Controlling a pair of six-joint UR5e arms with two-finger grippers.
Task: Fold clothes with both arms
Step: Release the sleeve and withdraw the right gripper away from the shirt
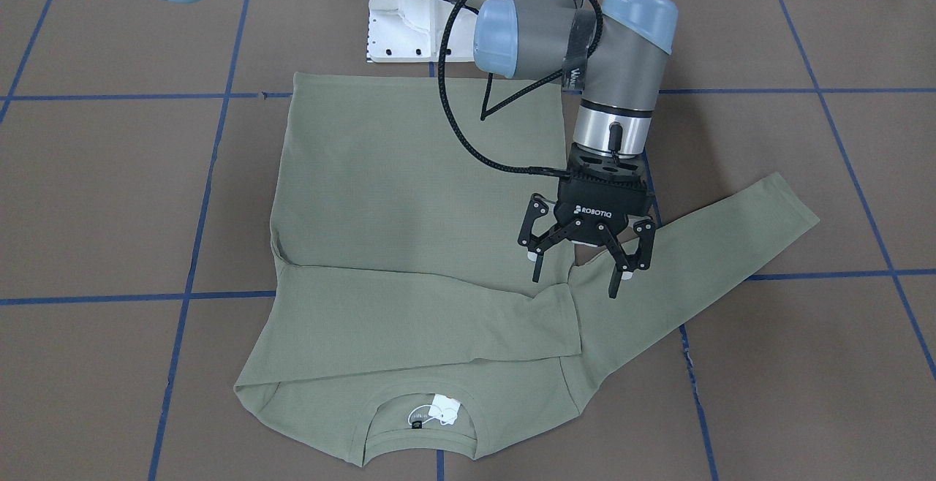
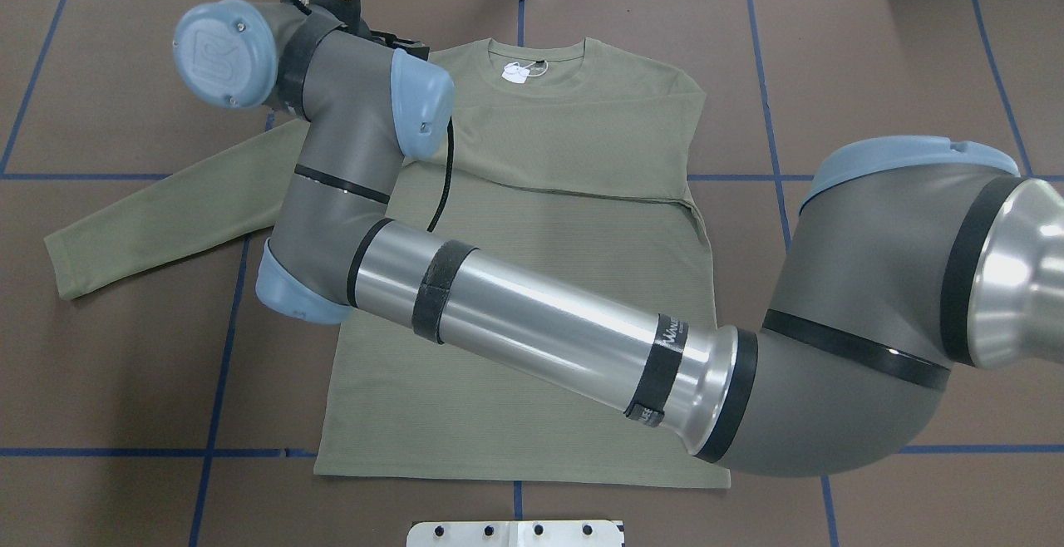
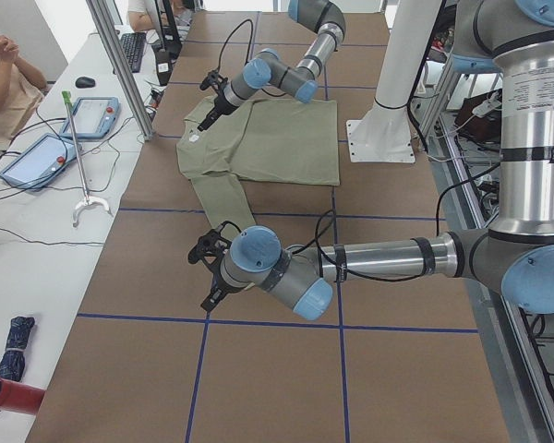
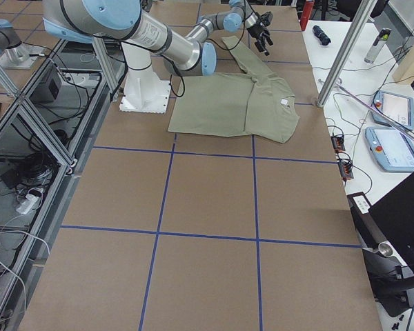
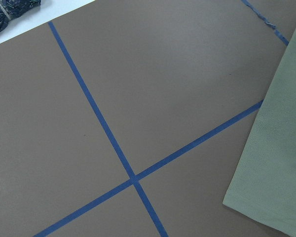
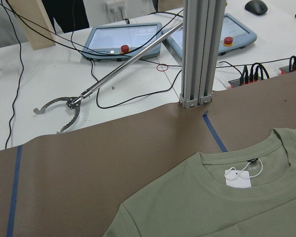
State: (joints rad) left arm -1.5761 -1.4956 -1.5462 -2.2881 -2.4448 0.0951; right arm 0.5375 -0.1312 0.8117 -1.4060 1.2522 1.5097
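While its two fingers were spread wide with nothing between them, the right hand (image 1: 575,282) was held well above the shirt (image 1: 409,174), over the spot where the outstretched sleeve (image 1: 731,240) joins the body. The right arm (image 2: 532,322) was seen to cross from the robot's right into the left half of the bench (image 1: 110,196). Just beside that hand, the end of the folded sleeve (image 1: 409,313) lay flat across the chest. The shirt was spread on the bench with its collar (image 1: 420,395) away from the robot and its hem toward the base.

The left hand (image 3: 206,275) was shown only in the side view, high over the bench and off the cloth. It was open. In its wrist view the cuff (image 5: 276,187) was caught near the right edge.

From the right hand the outstretched sleeve was seen to run to the robot's left and somewhat back toward the robot, its long axis slanted to the tape lines (image 1: 211,174). The cuff lay near the left hand and well apart from the right. It was judged that this sleeve had yet to be folded over the chest. The left arm (image 3: 379,258) was judged the nearer one for taking the cuff.
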